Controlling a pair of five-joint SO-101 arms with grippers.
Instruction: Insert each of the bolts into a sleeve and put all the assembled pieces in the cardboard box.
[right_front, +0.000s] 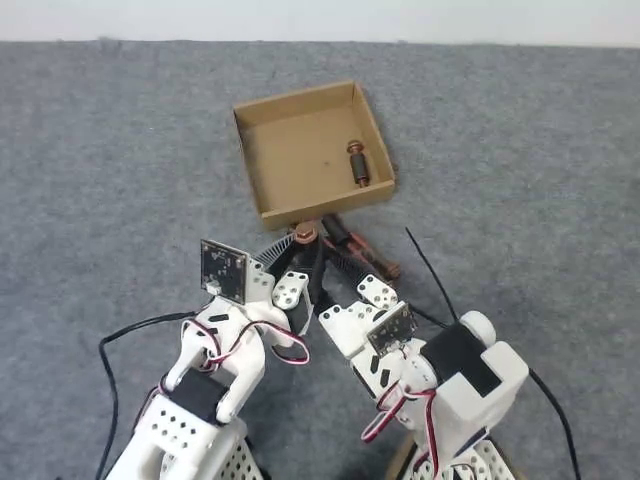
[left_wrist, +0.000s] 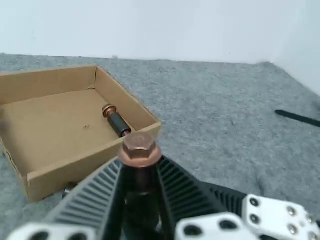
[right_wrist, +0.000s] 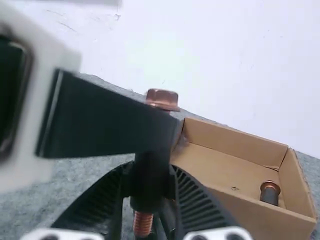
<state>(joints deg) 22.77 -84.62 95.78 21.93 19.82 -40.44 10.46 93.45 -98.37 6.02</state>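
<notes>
The cardboard box (right_front: 262, 163) lies open on the grey carpet, with one assembled bolt and sleeve (right_front: 357, 163) inside near its right wall. Just in front of the box both grippers meet over one piece. My left gripper (left_wrist: 140, 175) is shut on a bolt (left_wrist: 140, 150) standing upright with its copper hex head on top. My right gripper (right_wrist: 150, 185) is shut on the dark sleeve (right_wrist: 150, 172) around that bolt, whose threaded end (right_wrist: 142, 222) sticks out below. In the high view the copper head (right_front: 305, 236) shows between the left gripper (right_front: 298, 248) and right gripper (right_front: 318, 252).
Another dark and copper piece (right_front: 360, 250) lies on the carpet just right of the grippers, close to the box's front corner. A thin black cable (right_front: 430, 275) runs across the carpet on the right. Open carpet surrounds the box on all other sides.
</notes>
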